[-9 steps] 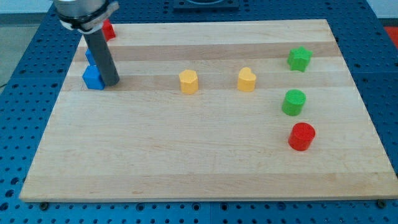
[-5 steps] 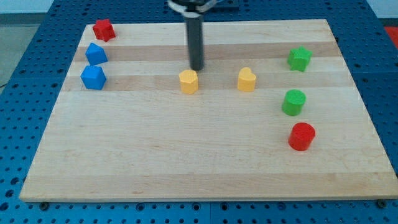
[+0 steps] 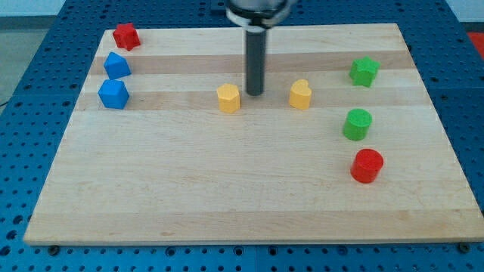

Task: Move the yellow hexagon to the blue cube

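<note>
The yellow hexagon [image 3: 228, 98] sits on the wooden board [image 3: 242, 189], a little toward the view's left of the board's middle and in its upper half. The tip [image 3: 255, 93] of the dark rod rests on the board just to the view's right of the yellow hexagon, near it but with a thin strip of wood showing between them. The arm carries no claw, only this straight rod, so there is nothing to open, close or hold.

Farther to the view's right of the yellow hexagon, beyond the tip, stands a second yellow block [image 3: 300, 95] with a rounded top; the tip lies between the two yellow pieces, closer to the hexagon.

Well apart from the yellow hexagon, toward the view's left and at about the same height, is the blue cube [image 3: 113, 94]. Just above the cube is another blue block [image 3: 116, 66], its shape hard to make out, and above that, near the board's top left corner, a red block [image 3: 125, 35] with a star-like outline.

Far to the view's right of the yellow hexagon are a green star [image 3: 364, 71] slightly higher up, a green cylinder [image 3: 358, 124] slightly lower, and a red cylinder [image 3: 367, 165] lower again.

The board lies on a blue perforated table [image 3: 30, 113].
</note>
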### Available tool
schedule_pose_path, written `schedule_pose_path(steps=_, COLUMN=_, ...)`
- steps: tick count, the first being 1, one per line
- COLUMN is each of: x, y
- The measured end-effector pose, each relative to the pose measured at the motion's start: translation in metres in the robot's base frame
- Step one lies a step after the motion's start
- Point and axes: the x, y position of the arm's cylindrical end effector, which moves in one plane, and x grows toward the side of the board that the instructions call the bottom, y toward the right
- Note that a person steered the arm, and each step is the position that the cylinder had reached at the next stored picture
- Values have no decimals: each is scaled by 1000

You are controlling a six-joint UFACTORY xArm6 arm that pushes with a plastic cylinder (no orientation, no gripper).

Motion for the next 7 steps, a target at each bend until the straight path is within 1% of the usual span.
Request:
schedule_pose_path(steps=1, x=55, y=-76)
schedule_pose_path(steps=2, x=77, y=-34)
schedule_pose_path(steps=3, x=102, y=-6)
schedule_pose_path(steps=5, x=97, y=-119)
schedule_pose_path(steps=6, x=110, y=-140)
schedule_pose_path(steps=7, x=142, y=-145)
